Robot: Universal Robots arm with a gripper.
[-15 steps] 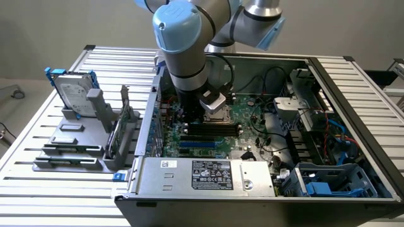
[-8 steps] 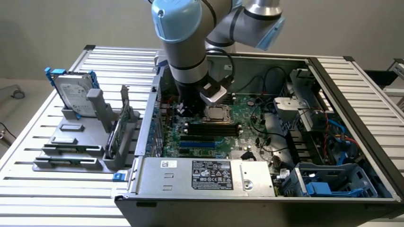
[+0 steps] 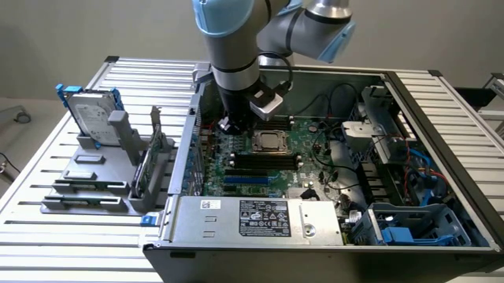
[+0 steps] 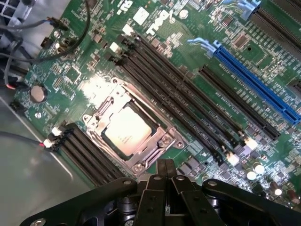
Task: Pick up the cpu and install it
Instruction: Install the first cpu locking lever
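The cpu (image 4: 126,131), a small square chip with a silver-grey top, lies flat inside the metal-framed socket (image 4: 162,141) on the green motherboard (image 4: 84,28). In the exterior view the cpu (image 3: 270,141) sits at the middle of the open computer case. My gripper (image 4: 165,164) is shut with nothing between its black fingers, and it hovers just beside the socket's edge, apart from the chip. Seen from the exterior view, the gripper (image 3: 229,126) hangs over the board a little to the exterior view's left of the socket.
Black memory slots (image 4: 188,94) and a blue expansion slot (image 4: 256,80) run alongside the socket. Cables (image 3: 334,100) cross the case (image 3: 441,118) at the exterior view's right. A power supply (image 3: 256,218) closes the near side. A hard drive with blue brackets (image 3: 91,112) stands on a grey rack outside.
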